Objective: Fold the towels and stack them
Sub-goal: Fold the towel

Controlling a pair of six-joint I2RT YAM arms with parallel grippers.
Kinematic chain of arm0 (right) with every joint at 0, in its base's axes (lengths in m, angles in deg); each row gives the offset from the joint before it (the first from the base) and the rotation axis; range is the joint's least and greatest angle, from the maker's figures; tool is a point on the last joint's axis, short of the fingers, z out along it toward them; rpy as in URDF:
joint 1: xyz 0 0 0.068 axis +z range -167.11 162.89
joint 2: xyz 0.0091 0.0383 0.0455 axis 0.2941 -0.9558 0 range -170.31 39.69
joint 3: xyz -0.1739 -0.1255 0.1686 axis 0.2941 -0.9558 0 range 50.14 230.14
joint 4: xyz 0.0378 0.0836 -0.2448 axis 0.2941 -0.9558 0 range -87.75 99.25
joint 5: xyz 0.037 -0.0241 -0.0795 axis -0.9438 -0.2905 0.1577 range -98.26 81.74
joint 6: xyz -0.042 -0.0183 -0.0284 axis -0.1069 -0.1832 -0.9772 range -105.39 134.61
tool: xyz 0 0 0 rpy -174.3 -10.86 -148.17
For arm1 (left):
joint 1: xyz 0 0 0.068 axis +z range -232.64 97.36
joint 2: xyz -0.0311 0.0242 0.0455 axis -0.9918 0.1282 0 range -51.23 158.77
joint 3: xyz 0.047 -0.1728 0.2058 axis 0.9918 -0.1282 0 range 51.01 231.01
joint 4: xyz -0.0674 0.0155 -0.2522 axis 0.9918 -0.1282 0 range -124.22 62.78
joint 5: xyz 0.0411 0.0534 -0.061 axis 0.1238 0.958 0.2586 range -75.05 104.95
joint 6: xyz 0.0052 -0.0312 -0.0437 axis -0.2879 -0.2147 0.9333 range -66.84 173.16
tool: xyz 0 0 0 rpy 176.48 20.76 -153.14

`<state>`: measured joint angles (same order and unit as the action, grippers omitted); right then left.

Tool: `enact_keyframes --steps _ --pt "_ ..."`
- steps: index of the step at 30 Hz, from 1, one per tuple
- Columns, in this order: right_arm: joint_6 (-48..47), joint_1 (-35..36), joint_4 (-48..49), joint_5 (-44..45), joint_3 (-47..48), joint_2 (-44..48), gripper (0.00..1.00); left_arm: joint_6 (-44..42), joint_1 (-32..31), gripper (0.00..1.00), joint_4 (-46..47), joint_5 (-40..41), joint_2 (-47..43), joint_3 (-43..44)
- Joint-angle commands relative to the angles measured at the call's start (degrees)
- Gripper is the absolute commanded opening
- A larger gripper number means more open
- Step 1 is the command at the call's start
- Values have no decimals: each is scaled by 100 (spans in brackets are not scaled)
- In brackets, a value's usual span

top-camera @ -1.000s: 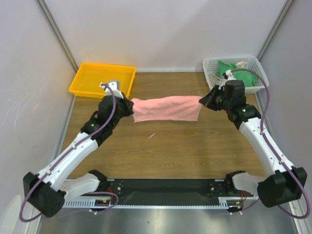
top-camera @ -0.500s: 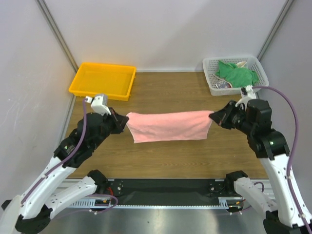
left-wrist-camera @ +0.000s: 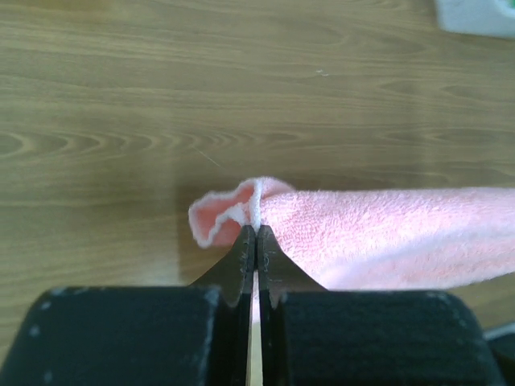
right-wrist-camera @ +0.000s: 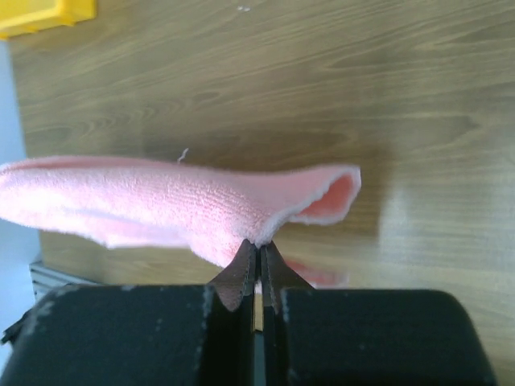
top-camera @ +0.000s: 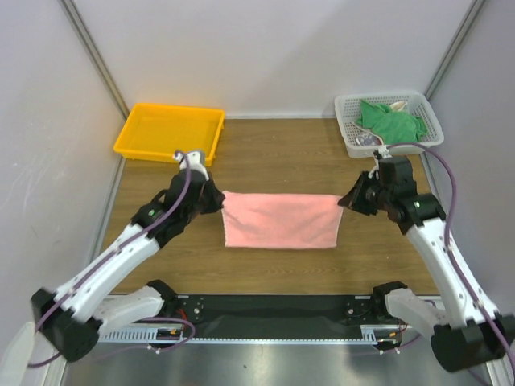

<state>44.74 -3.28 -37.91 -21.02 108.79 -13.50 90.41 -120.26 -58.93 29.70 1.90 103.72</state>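
A salmon-pink towel hangs stretched between my two grippers over the middle of the table. My left gripper is shut on its left top corner; the left wrist view shows the towel's white-edged hem pinched at the tips of that left gripper. My right gripper is shut on the right top corner, and in the right wrist view the towel runs off leftward from the right gripper. A green towel lies crumpled in the white mesh basket, with a patterned towel partly showing beneath it.
A yellow plastic tray stands at the back left of the wooden table. The mesh basket sits in the back right corner. Grey walls close in both sides. A black rail with the arm bases runs along the near edge.
Both grippers, holding the pink towel, swung toward me. The towel now hangs lower and wider, its bottom edge near the wood.
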Motion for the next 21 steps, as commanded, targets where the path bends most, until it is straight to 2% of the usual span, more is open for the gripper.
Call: enact_keyframes --steps 1,6,10,13,15,17,18,19,21 --pt "-314 -116 988 107 556 -647 0 -508 518 0 981 -400 671 380" --pt "-675 -222 1577 1 1551 -1729 0 -1280 835 0 1779 -446 1489 1215" --pt "-859 -284 2296 -280 1676 -2160 0 -1695 906 0 2729 -306 1649 1094" --pt "-912 -284 3025 -193 730 -2012 0 -1914 906 0 3818 -393 1324 155" --pt "-939 -284 3255 -140 -129 -1836 0 -1924 889 0 4537 -393 1017 -864" --pt "-930 -284 3563 -157 -738 -1617 0 -1819 889 0 4752 -262 876 -1706" --pt "-956 -284 3721 -201 -1420 -1503 0 -1636 871 0 4691 -235 771 -1911" --pt "-895 -284 3818 -236 -1662 -1397 0 -1512 845 0 4613 -235 691 -2096" --pt "-764 -284 3671 -306 -2241 -1011 0 -1187 530 0 4428 -35 228 -2623"
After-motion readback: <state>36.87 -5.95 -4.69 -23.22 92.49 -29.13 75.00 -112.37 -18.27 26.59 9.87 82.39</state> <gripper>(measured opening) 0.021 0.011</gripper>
